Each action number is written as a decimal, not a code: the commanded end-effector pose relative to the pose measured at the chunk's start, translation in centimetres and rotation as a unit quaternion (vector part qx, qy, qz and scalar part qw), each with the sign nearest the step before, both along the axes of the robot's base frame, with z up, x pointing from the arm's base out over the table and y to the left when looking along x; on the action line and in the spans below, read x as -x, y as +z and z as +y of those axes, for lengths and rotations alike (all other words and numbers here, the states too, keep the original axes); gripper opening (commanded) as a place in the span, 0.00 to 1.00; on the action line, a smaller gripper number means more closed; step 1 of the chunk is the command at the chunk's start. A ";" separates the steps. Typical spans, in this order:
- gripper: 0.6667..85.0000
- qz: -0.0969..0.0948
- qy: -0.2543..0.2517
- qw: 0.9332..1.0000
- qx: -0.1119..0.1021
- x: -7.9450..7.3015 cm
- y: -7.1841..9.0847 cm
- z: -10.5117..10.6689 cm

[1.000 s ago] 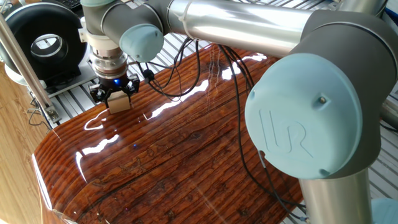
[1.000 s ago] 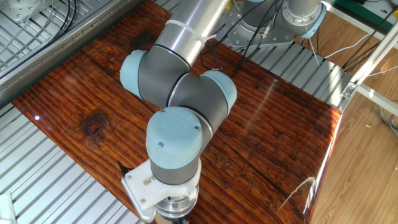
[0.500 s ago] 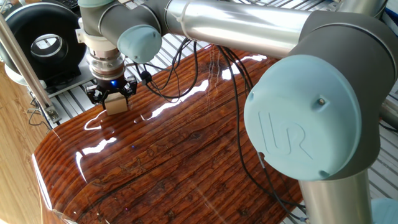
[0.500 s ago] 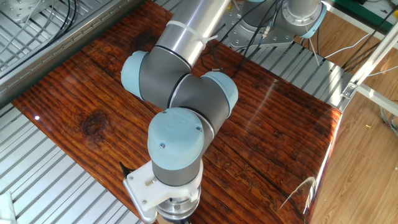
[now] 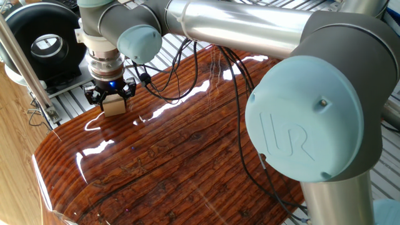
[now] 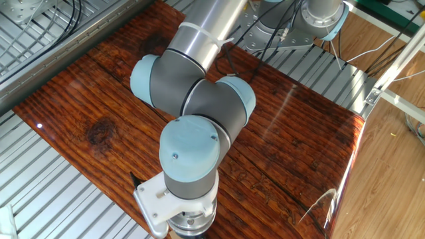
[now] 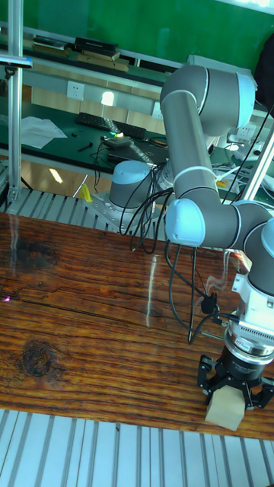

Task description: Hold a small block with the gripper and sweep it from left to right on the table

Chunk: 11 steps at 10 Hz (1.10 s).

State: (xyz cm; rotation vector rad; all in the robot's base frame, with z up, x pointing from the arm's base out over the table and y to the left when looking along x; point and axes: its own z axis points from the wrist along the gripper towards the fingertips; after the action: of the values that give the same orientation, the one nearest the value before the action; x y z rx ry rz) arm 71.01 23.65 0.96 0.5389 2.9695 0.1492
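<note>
The black two-fingered jaws [image 5: 112,100] are closed on the small light-tan wooden cube [image 5: 114,107], resting near the edge of the glossy reddish-brown striped bench [image 5: 187,150]. The arm's pale-blue joint cap [image 5: 299,128] reads "UR".

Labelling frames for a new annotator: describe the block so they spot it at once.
Find the glossy red-brown table, then follow the arm down to the black gripper near its edge. The block is the pale tan wooden cube between the fingers, the only light thing there.

arm: bent, reaching low | end effector [image 7: 230,386]: pointing down, fingers clamped together
</note>
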 end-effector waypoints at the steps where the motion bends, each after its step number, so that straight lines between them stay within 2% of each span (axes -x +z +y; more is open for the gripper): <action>1: 0.00 0.006 -0.007 1.000 0.005 0.0 0.4 -0.2; 3: 0.00 0.028 0.013 0.999 0.044 1.0 1.3 -1.4; 4: 0.00 0.023 0.023 0.999 0.031 0.9 1.9 -0.6; 5: 0.00 0.021 0.050 0.998 0.034 0.9 2.1 -0.5; 7: 0.00 -0.010 0.103 0.994 0.047 -0.6 2.0 -0.8; 8: 0.00 -0.019 0.117 0.991 0.054 -0.9 2.0 -0.9; 9: 0.00 -0.011 0.126 0.990 0.063 -0.5 1.9 -1.5; 10: 0.00 0.005 0.142 0.986 0.084 0.2 1.9 -2.6; 11: 0.00 0.018 0.147 0.985 0.084 0.8 1.7 -2.8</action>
State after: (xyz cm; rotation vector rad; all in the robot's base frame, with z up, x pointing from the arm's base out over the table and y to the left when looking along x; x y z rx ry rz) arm 70.87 21.77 2.65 0.1645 3.0105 -0.0389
